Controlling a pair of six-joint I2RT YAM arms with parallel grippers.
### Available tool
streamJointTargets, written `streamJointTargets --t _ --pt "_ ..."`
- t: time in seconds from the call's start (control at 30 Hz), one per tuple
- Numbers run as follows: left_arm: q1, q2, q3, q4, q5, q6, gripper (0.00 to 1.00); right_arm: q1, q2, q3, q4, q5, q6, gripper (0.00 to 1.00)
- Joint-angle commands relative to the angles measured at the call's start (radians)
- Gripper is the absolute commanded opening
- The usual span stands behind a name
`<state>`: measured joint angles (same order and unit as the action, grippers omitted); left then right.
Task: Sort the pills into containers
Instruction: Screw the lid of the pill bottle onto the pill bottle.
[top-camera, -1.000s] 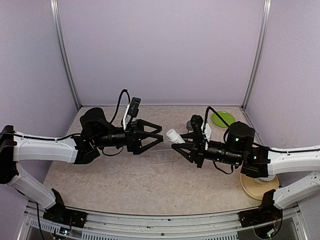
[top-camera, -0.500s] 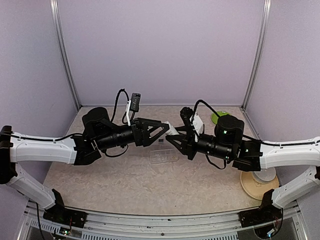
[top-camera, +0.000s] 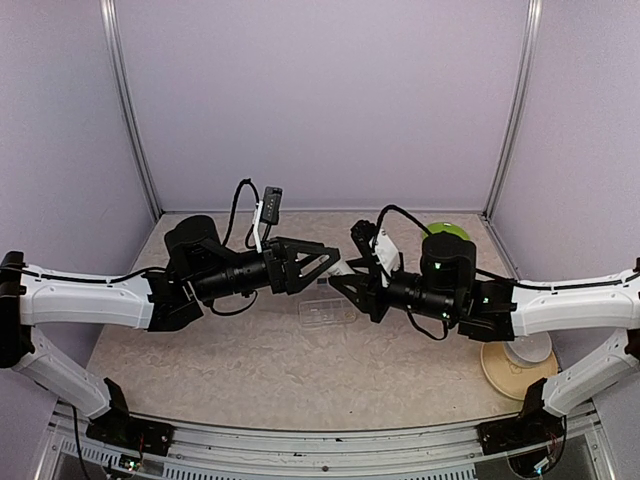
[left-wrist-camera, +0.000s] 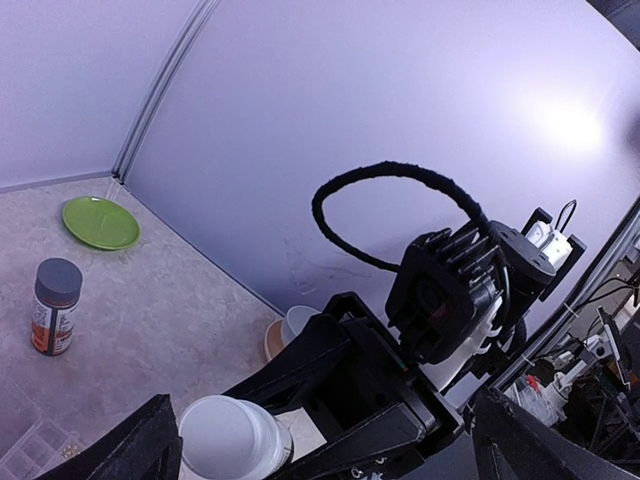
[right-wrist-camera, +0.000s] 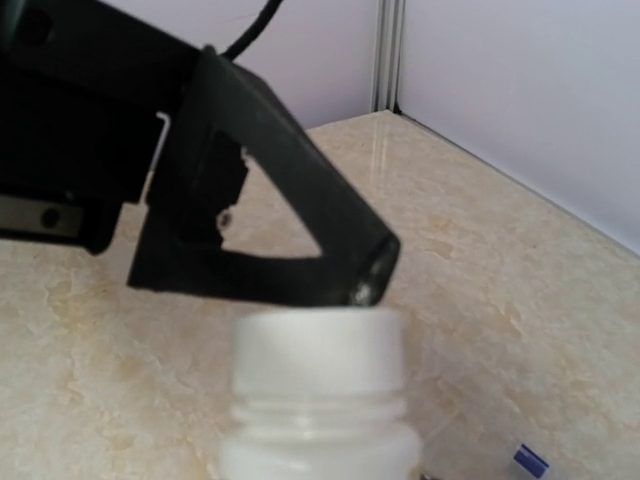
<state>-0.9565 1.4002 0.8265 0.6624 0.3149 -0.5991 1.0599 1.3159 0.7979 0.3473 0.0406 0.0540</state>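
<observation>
My right gripper (top-camera: 350, 276) is shut on a white bottle (right-wrist-camera: 320, 400), held cap-first above the table toward the left arm. My left gripper (top-camera: 334, 260) is open, and one finger (right-wrist-camera: 270, 240) lies just beyond the white cap (left-wrist-camera: 230, 436). In the left wrist view the cap sits between my fingers, close to the left one (left-wrist-camera: 148, 450). Below both grippers lies the clear pill box with its containers (top-camera: 328, 312), and one corner (left-wrist-camera: 20, 445) shows again. A tiny blue piece (right-wrist-camera: 530, 461), perhaps one of the pills, lies on the table.
An orange-brown bottle with a grey cap (left-wrist-camera: 55, 305) stands on the table near the round green plate (left-wrist-camera: 100, 222), (top-camera: 448, 232) at the back right. A white bowl on a tan plate (top-camera: 520, 362) sits at the front right under the right arm.
The right arm has carried the white bottle left and slightly back, up to the left gripper. The left gripper turned but stayed nearly in place. Both have barely moved in the last half second.
</observation>
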Motion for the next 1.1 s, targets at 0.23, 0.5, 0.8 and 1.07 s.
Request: streamJointTargets --t 0.23,0.5,0.8,1.07 --pt "-0.008 0.006 0.014 0.000 -0.042 0.013 0.99 0.009 -0.027 0.023 0.031 -0.015 -0.003 0.16" --pt "-0.008 0.011 0.022 0.001 -0.028 0.016 0.99 0.009 -0.025 0.026 0.032 -0.009 -0.008 0.15" --pt "-0.008 0.023 0.027 0.012 0.003 0.005 0.99 0.009 -0.021 0.026 0.052 -0.015 -0.018 0.15" --pt "-0.008 0.018 0.022 0.038 0.019 -0.004 0.99 0.009 0.023 0.058 0.016 0.007 -0.016 0.15"
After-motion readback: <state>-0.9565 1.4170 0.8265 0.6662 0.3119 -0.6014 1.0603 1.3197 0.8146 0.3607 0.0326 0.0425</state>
